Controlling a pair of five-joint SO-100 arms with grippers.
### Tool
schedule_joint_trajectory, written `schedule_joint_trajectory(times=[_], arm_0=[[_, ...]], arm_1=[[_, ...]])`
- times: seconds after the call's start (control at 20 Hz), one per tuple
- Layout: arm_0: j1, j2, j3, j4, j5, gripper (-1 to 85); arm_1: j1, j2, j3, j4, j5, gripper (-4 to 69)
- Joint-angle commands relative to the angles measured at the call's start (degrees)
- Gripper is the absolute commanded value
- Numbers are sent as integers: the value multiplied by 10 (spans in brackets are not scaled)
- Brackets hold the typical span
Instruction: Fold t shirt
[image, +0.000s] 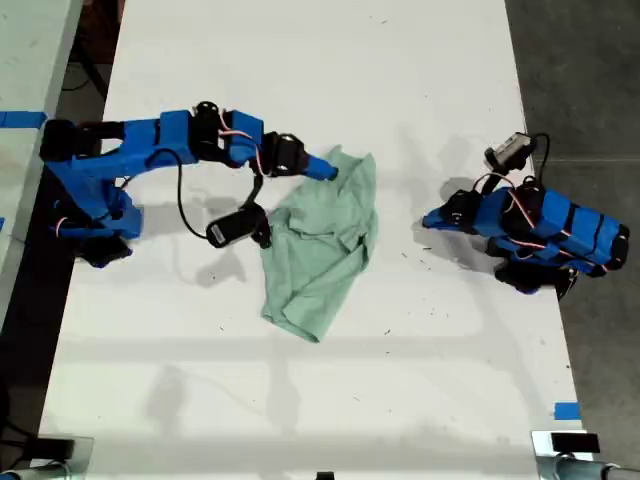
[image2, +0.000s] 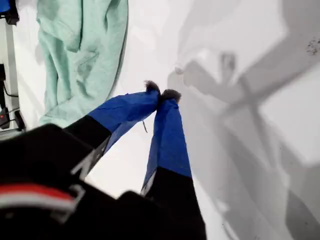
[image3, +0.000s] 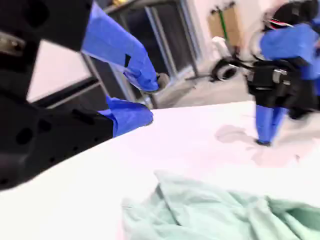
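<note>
The t shirt (image: 320, 245) is a pale mint-green, wrinkled bundle in the middle of the white table, partly doubled over itself. It also shows in the first wrist view (image2: 80, 55) and the second wrist view (image3: 225, 215). My second gripper (image: 328, 170) is on the arm at the exterior view's left and hovers at the shirt's far corner. Its fingers (image3: 150, 80) stand open with nothing between them. My first gripper (image: 428, 220), on the arm at the exterior view's right, is shut and empty (image2: 162, 93), a short way from the shirt.
The white table (image: 300, 400) runs to a grey floor at the exterior view's right. A black camera on a cable (image: 235, 228) hangs beside the shirt. Blue tape (image: 566, 410) marks the near right edge in the exterior view. The first arm (image3: 280, 75) shows across the table.
</note>
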Motion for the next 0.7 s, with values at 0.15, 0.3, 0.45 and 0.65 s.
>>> schedule_joint_trajectory(times=[0.15,0.3,0.45,0.65], arm_0=[[-235,732,802,-248,23,-2],[-263,1019,986,-142,47,-2],[-270,1025,987,-102,73,-2],[-329,1024,989,-9,47,-2]], arm_1=[[-3,8,32,6,4,18],[0,8,31,7,7,18],[-3,7,31,7,10,18],[-4,7,31,7,11,18]])
